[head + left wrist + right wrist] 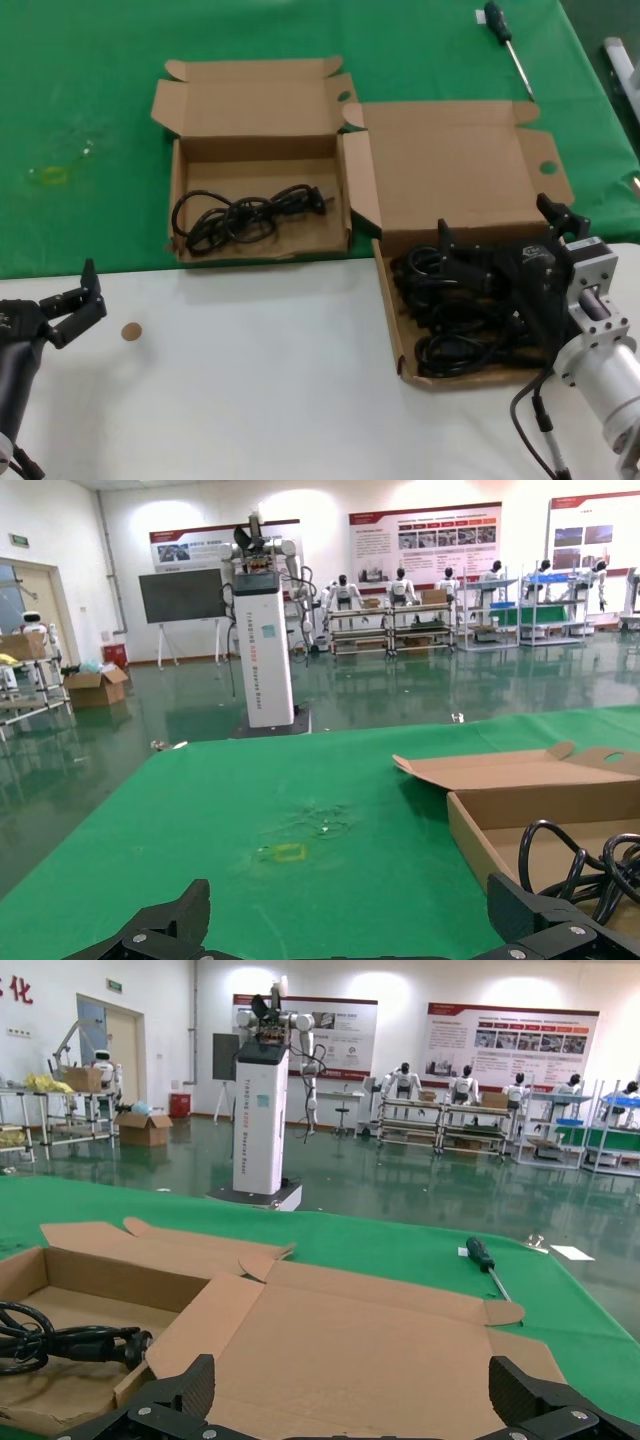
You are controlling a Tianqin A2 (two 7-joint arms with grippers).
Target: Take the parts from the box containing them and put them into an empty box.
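Note:
The wider, shallow box (392,330) lies at the right, its large lid (455,165) open, and holds several black cable bundles (450,350). My right gripper (500,228) hovers open and empty over this box's far end; its wrist view shows the gripper (350,1392) above the lid (380,1340). The narrower box (178,180) at centre left holds one cable bundle (245,212), which also shows in the right wrist view (70,1345) and the left wrist view (585,865). My left gripper (90,292) is open and empty over the white table at the near left, shown by its wrist view (350,925) facing the green cloth.
A black-handled screwdriver (505,38) lies on the green cloth (80,100) at the far right. A small brown disc (131,331) sits on the white table. A yellowish mark (48,175) is on the cloth at the left. A white object (622,62) is at the right edge.

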